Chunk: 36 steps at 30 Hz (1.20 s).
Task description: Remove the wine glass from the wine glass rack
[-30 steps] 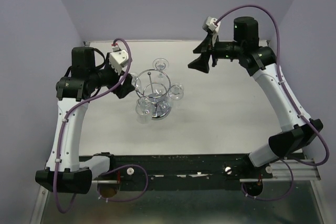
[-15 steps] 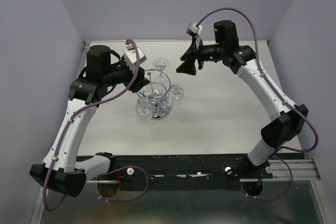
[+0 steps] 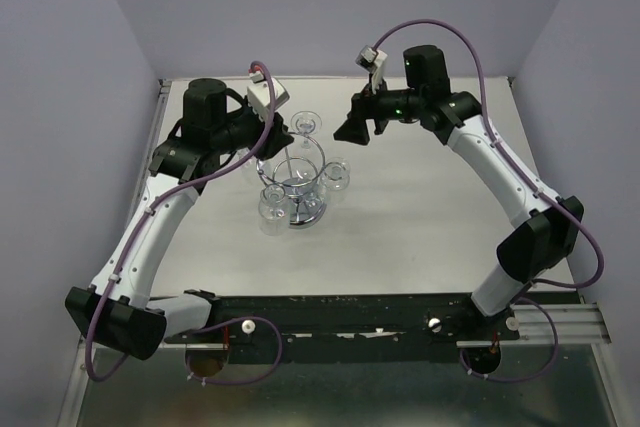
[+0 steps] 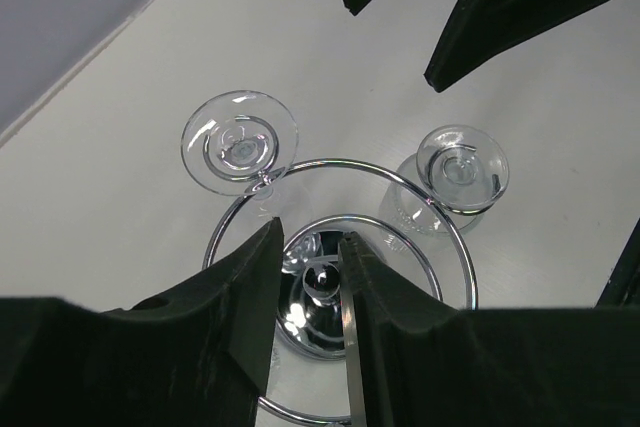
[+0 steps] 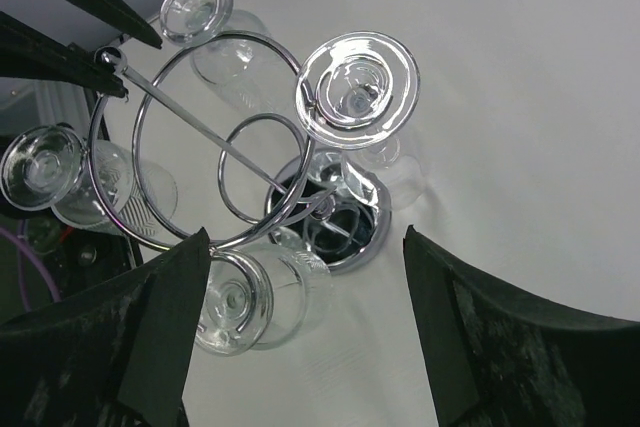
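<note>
The wine glass rack (image 3: 297, 187) stood upright on its round base near the middle of the table (image 3: 430, 227). A wine glass (image 3: 306, 125) hung bowl-down from a loop on its far side, and three other glasses (image 5: 40, 167) hung the same way around the ring hoop.

The left gripper (image 4: 310, 237) was directly above the rack. Its fingers (image 4: 245, 292) were drawn in to a narrow gap, one on each side of the top of the central post (image 5: 220, 133). Whether they actually pressed on the post could not be told.

The right gripper (image 3: 352, 127) hung just beside the far wine glass, clear of it and above table level. Its fingers (image 5: 150, 327) were spread wide with nothing between them, and it pointed down at the rack from the far right.
</note>
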Tool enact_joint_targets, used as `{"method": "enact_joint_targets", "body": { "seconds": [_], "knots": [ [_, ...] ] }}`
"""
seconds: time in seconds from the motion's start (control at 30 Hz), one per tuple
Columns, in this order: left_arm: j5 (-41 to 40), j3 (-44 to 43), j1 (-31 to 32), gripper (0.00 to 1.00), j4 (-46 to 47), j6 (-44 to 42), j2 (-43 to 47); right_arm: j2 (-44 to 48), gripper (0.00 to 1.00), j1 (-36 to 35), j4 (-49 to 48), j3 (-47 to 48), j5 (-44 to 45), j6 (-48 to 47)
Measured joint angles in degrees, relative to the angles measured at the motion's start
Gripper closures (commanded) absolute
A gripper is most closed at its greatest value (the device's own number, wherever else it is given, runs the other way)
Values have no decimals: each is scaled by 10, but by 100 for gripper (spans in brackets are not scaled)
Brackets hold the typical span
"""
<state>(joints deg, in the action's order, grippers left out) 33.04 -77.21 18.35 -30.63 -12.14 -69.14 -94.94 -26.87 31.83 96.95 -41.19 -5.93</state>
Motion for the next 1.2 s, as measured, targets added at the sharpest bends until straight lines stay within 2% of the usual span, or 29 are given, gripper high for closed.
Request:
{"method": "enact_joint_targets", "body": {
  "seconds": [0.23, 0.6, 0.93, 1.2],
  "knots": [
    [-2, 3, 2, 62, 1, -1, -7, -38, 14, -4, -26, 14, -5, 52],
    [-4, 13, 10, 100, -3, -20, -5, -98, 16, -36, -38, 45, -18, 73],
    [-4, 12, 12, 100, -2, -26, -5, -109, 24, -46, -39, 43, -20, 79],
    [-3, 11, 13, 100, 3, -15, -9, -122, 43, -47, -39, 37, -22, 80]
  ]
}}
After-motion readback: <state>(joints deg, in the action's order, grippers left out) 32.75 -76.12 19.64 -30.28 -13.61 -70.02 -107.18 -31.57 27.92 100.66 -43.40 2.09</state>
